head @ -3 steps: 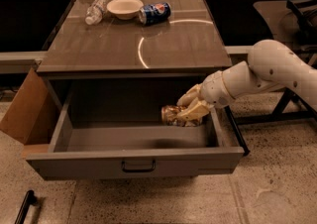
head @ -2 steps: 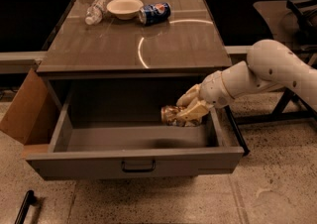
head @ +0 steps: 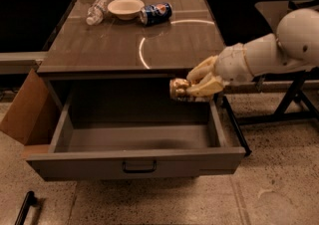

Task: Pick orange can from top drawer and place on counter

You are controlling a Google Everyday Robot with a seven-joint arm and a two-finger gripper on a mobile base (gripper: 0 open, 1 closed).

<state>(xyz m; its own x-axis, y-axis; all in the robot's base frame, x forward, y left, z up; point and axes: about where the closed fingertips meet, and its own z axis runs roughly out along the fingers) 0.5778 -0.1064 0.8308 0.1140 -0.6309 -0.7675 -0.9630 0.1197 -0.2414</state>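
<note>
The orange can (head: 180, 90), shiny golden and wrinkly, is held in my gripper (head: 192, 86), which is shut on it. The can hangs above the right part of the open top drawer (head: 139, 162), just below the front edge of the counter (head: 124, 45). My pale arm (head: 269, 50) reaches in from the right. The drawer's inside shows nothing else, and its black handle (head: 139, 168) is centred on the front panel.
On the counter's far side lie a blue soda can (head: 155, 13), a white bowl (head: 125, 7) and a clear plastic bottle (head: 97, 9). A cardboard flap (head: 25, 112) stands left of the drawer. A black stand (head: 294, 97) is at the right.
My gripper has lifted the orange can up out of the drawer, from near the drawer's floor to about the level of the counter's front edge.
</note>
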